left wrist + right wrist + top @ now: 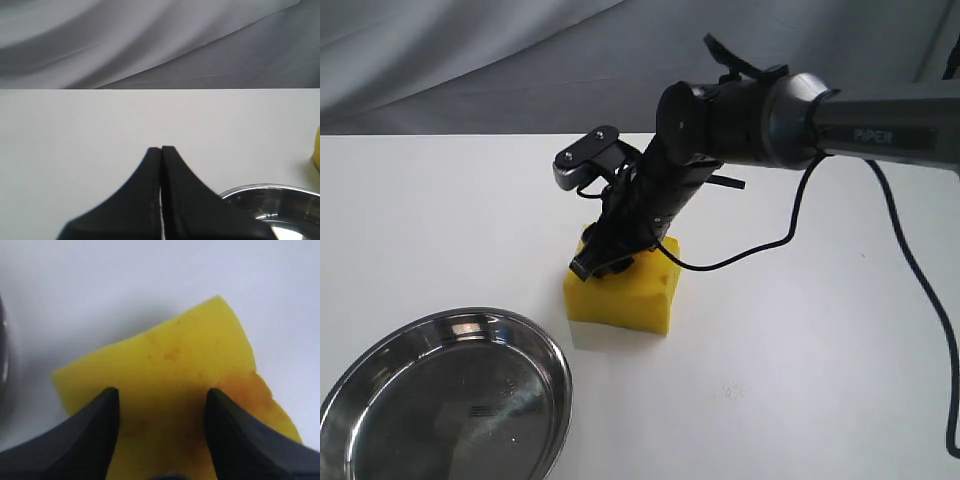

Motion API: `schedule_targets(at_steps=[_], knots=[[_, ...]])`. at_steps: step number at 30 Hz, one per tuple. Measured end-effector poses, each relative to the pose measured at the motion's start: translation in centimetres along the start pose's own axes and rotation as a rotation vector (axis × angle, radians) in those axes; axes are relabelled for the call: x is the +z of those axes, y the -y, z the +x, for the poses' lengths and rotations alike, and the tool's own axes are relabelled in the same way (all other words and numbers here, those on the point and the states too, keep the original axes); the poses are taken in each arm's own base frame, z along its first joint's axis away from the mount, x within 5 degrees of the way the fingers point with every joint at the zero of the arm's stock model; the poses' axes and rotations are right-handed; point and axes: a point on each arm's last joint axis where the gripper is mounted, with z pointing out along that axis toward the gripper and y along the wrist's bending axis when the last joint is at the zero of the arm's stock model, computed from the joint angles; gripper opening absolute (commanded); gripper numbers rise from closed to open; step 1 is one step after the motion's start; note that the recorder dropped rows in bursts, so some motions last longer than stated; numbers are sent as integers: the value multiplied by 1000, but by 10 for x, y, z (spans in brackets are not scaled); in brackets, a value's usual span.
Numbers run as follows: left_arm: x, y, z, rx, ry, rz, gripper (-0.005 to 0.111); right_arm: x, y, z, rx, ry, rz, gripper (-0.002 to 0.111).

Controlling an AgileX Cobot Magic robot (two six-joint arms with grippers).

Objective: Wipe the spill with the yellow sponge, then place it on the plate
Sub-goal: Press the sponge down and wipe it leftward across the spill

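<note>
The yellow sponge point(620, 292) rests on the white table near the middle. My right gripper point(607, 262) comes down on its top from the right, fingers open just above the foam. In the right wrist view the gripper point(160, 392) has both fingertips point(111, 396) just over the sponge point(165, 355), whose face carries a brownish-orange stain. No spill shows anywhere; whether it lies under the sponge cannot be told. The steel plate point(380, 355) lies at the front left. My left gripper point(161, 148) is shut and empty, well above the table beside the plate point(235, 191).
A sliver of the sponge point(317, 150) shows at the edge of the left wrist view. Grey cloth hangs behind the table's far edge point(440, 134). The right arm's black cable point(920, 290) loops over the table's right side.
</note>
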Motion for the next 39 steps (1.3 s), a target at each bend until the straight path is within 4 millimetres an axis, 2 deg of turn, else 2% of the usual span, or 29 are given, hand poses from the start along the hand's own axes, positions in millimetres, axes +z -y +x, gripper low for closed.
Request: schedule_targets(at_steps=[4, 11, 18, 24, 27, 30, 34, 38, 39], knots=[[0, 0, 0, 0, 0, 0, 0, 14, 2, 4, 2, -30, 1, 39], [0, 0, 0, 0, 0, 0, 0, 30, 4, 8, 17, -56, -11, 0], [0, 0, 0, 0, 0, 0, 0, 34, -5, 6, 1, -46, -31, 0], [0, 0, 0, 0, 0, 0, 0, 40, -45, -2, -130, -36, -75, 0], [0, 0, 0, 0, 0, 0, 0, 42, -54, -5, -150, -22, -68, 0], [0, 0, 0, 0, 0, 0, 0, 42, -52, -6, -97, -12, -56, 0], [0, 0, 0, 0, 0, 0, 0, 41, -35, -3, -7, -19, -15, 0], [0, 0, 0, 0, 0, 0, 0, 38, -7, 1, 72, -22, 78, 0], [0, 0, 0, 0, 0, 0, 0, 35, 10, 5, 116, -25, 126, 0]])
